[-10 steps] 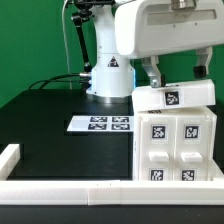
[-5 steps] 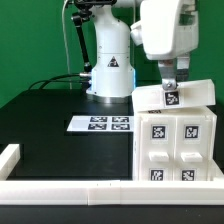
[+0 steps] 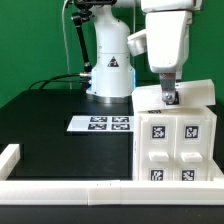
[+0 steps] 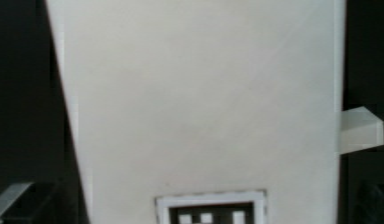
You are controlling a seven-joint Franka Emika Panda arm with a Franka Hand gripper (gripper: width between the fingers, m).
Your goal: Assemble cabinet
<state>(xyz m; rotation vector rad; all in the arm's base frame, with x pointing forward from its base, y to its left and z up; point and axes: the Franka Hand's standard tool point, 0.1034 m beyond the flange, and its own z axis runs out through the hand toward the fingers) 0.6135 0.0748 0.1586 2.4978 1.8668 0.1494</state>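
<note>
The cabinet (image 3: 178, 145), a large white box with black-and-white tags on its front, stands at the exterior view's right. A flat white tagged panel (image 3: 195, 95) lies tilted on top of it. My gripper (image 3: 168, 96) reaches straight down onto this panel, fingertips at its tag, jaws spread on either side of it. In the wrist view the panel (image 4: 189, 100) fills the picture, with its tag (image 4: 215, 210) at the edge. The fingertips are mostly hidden there.
The marker board (image 3: 101, 123) lies flat on the black table, left of the cabinet in the exterior view. A low white border wall (image 3: 70, 187) runs along the front, with a corner post (image 3: 9, 155) at the left. The arm's base (image 3: 110, 75) stands behind.
The hand has turned about its vertical axis and come down onto the tilted panel. The panel and the cabinet have not moved.
</note>
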